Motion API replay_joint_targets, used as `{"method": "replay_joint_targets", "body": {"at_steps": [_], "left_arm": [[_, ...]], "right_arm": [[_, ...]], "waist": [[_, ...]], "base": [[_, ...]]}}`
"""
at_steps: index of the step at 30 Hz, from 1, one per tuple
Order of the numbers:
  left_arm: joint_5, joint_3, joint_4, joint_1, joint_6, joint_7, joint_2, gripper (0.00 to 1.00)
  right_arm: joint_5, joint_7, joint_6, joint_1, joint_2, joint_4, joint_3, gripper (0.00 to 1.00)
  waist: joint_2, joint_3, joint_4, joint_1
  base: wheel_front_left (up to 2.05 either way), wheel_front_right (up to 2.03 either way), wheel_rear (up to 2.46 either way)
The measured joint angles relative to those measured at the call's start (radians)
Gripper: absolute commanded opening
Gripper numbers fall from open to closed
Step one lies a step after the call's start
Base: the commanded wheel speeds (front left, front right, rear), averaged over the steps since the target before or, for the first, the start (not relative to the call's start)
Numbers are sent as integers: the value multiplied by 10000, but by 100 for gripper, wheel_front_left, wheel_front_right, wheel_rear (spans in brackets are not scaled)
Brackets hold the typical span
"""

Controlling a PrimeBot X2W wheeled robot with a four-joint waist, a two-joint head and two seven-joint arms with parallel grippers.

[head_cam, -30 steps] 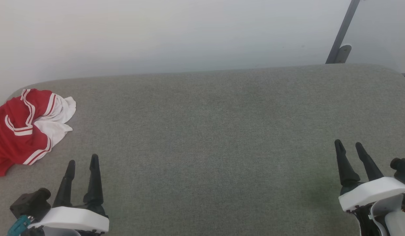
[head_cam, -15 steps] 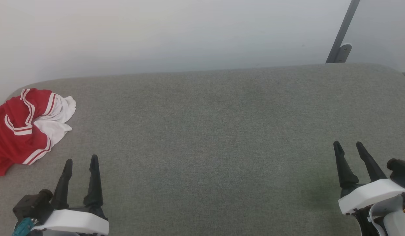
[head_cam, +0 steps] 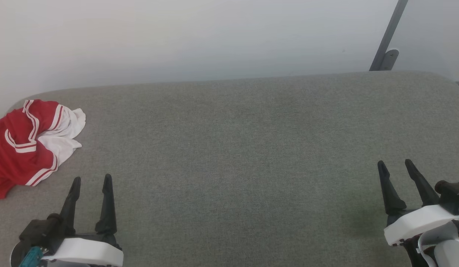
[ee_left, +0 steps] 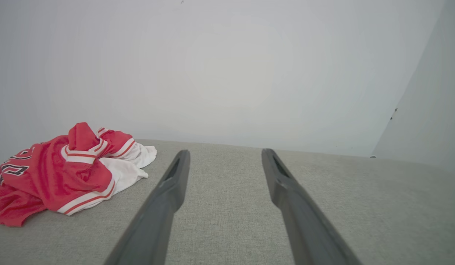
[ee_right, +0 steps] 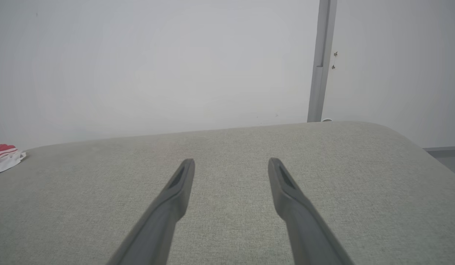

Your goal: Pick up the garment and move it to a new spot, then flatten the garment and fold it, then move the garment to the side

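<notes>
Nothing done yet: garment [head_cam: 25, 142] sits crumpled at the far-left corner of the counter [head_cam: 251, 148]. My left tool [head_cam: 92, 177] and right tool [head_cam: 394, 162] are spread, empty.

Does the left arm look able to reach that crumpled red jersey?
Probably yes: the garment lies ahead and to the left of the open left gripper, with bare grey surface between them.

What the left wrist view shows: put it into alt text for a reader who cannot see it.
A crumpled red jersey with white sleeves and striped trim lies on a grey padded surface, left of the open, empty left claw and apart from it. A pale wall stands behind.
</notes>
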Motion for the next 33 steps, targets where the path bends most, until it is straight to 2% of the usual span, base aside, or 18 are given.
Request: {"method": "replay_joint_targets", "body": {"at_steps": [8,24,33], "left_arm": [[472,0,-77,25,-2,-132,50,100],[430,67,-8,26,-10,-132,48,100],[337,477,251,-21,-12,-132,-67,100]], "right_arm": [[-522,-136,0,0,-44,-29,21,100],[-639,-136,0,48,17,-125,-61,100],[-629,-140,0,58,-8,-148,324,100]], "waist": [[0,1,0,0],[0,1,15,0],[1,-135,439,0]], "base": [[0,0,0],[0,0,0],[0,0,0]]}}
